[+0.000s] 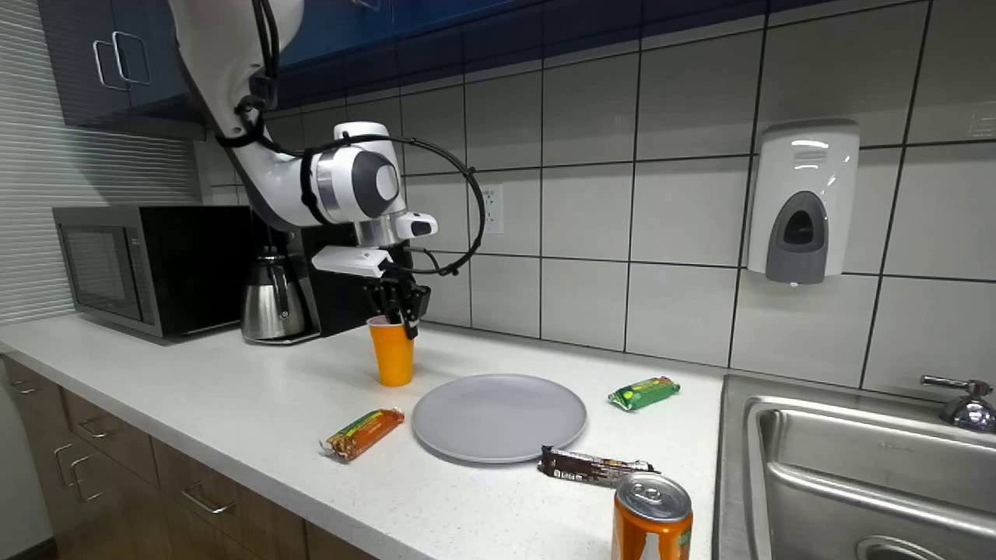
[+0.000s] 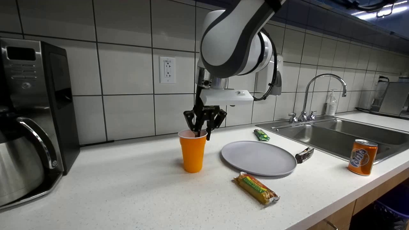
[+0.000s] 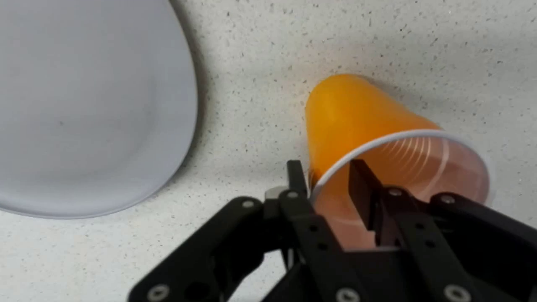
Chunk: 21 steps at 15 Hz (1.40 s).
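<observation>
An orange cup with a white rim and pale inside stands upright on the white counter, in both exterior views [image 1: 391,362] [image 2: 193,156] and in the wrist view [image 3: 350,113]. My gripper [image 1: 401,325] points down over the cup's rim, also in an exterior view [image 2: 203,136]. In the wrist view the gripper [image 3: 325,167] is partly open. One finger is inside the cup and one is outside, with the rim between them. A gap shows between the inner finger and the wall; I cannot tell whether the outer finger touches. A grey plate [image 1: 498,420] [image 2: 258,158] [image 3: 84,105] lies beside the cup.
An orange-wrapped bar [image 1: 362,434] [image 2: 256,187], a green-wrapped bar [image 1: 643,393] [image 2: 261,134] and a dark-wrapped bar [image 1: 593,469] [image 2: 304,155] lie around the plate. An orange can [image 1: 652,525] [image 2: 362,157] stands near a steel sink [image 1: 734,467]. A coffee maker [image 2: 60,105] and microwave [image 1: 148,268] stand opposite.
</observation>
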Tool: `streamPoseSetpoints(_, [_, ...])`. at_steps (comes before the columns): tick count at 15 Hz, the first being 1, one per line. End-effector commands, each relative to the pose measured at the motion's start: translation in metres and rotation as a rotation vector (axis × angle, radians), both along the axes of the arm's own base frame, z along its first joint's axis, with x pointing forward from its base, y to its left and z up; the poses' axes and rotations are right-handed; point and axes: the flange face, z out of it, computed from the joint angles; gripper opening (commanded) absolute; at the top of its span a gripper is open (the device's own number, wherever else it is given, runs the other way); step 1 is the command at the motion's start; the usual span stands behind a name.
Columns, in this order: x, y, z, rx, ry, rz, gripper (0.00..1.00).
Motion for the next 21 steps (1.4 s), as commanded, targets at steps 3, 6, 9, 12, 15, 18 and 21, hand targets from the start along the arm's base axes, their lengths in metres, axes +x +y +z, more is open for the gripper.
streamPoseSetpoints(3, [0.003,-0.005,0.027,0.014,-0.02,-0.002,0.82])
streamPoseSetpoints(6, [-0.002,-0.013,0.043,0.018,-0.039,-0.019,1.0])
streamPoseSetpoints(9, [-0.011,-0.019,0.06,0.024,-0.055,-0.028,1.0])
streamPoseSetpoints(12, [-0.025,-0.026,0.074,0.025,-0.062,-0.028,1.0])
streamPoseSetpoints(15, [-0.045,-0.033,0.081,0.02,-0.053,-0.026,1.0])
streamPoseSetpoints(18, [-0.07,-0.042,0.081,0.012,-0.031,-0.031,1.0])
streamPoseSetpoints(21, [-0.095,-0.051,0.075,0.006,0.007,-0.041,1.0])
